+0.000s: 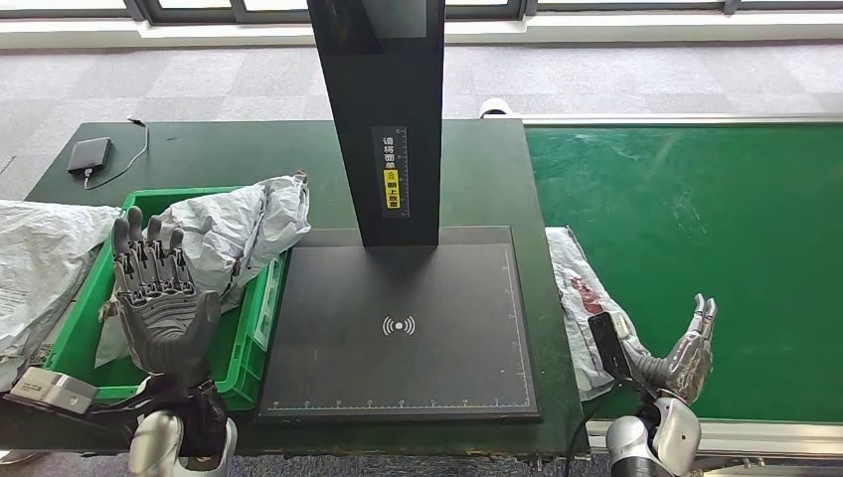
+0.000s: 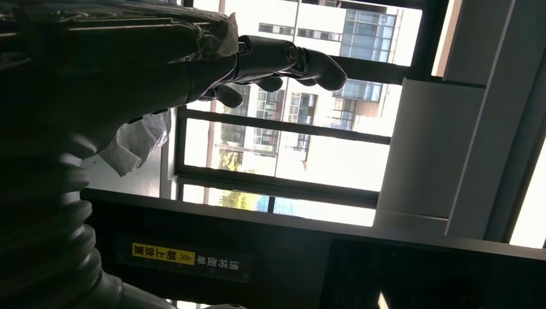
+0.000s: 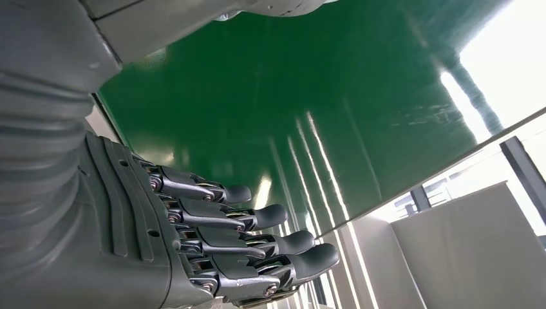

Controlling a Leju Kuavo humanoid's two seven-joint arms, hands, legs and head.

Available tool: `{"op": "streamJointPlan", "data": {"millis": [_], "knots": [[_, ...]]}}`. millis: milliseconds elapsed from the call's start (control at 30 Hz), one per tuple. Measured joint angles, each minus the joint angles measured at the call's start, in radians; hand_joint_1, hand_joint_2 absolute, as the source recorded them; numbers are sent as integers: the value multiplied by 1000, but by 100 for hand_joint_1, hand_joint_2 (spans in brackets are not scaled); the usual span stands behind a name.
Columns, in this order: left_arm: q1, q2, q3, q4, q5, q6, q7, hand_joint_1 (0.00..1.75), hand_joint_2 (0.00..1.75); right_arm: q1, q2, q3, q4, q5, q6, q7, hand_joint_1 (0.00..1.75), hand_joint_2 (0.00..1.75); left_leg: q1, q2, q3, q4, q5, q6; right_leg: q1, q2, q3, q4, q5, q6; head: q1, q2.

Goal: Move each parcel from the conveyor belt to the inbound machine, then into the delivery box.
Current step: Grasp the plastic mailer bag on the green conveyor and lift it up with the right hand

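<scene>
Parcel (image 1: 234, 227) is lodged in green box (image 1: 249, 343), another parcel (image 1: 582, 293) is left on belt (image 1: 696, 248); both hands (image 1: 159, 298) (image 1: 686, 353) are spread, nothing grasped.

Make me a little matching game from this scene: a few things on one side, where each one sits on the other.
Things:
1. grey parcel
2. left hand
3. right hand
4. black device with cable

Places:
A. far left corner of the dark table
B. in the green crate
C. over the conveyor belt's near edge
D. raised open over the crate

Pairs: 1-B, 2-D, 3-C, 4-A
</scene>
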Motion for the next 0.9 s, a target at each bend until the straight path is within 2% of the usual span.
{"op": "streamJointPlan", "data": {"millis": [100,167,233,300,533,900], "knots": [[0,0,0,0,-3,2,0,0,175,-1,0,0,1,2,6,3,175,175,0,0,0,0,0,0,0,0,0,0,0,0,0,0],[10,0,-2,-3,-24,21,1,0,175,-18,-3,0,32,15,69,30,175,175,0,1,0,0,0,0,0,1,1,0,0,0,0,0],[41,-1,-11,-15,-55,51,1,0,175,-53,-16,0,119,30,200,72,175,175,0,4,2,0,-1,0,0,4,1,0,0,0,0,0],[75,-3,-26,-29,-69,67,0,0,175,-77,-30,0,214,37,277,94,175,175,0,4,2,0,-2,1,0,3,1,0,0,0,0,0],[112,-8,-43,-50,-72,75,0,0,175,-151,-60,1,379,39,263,101,175,175,0,2,3,0,-2,1,0,1,2,0,0,0,0,0],[120,-8,-49,-57,-72,77,0,0,175,-191,-74,2,460,37,262,104,175,175,0,2,3,0,-2,1,0,1,3,0,0,0,0,0]]}}
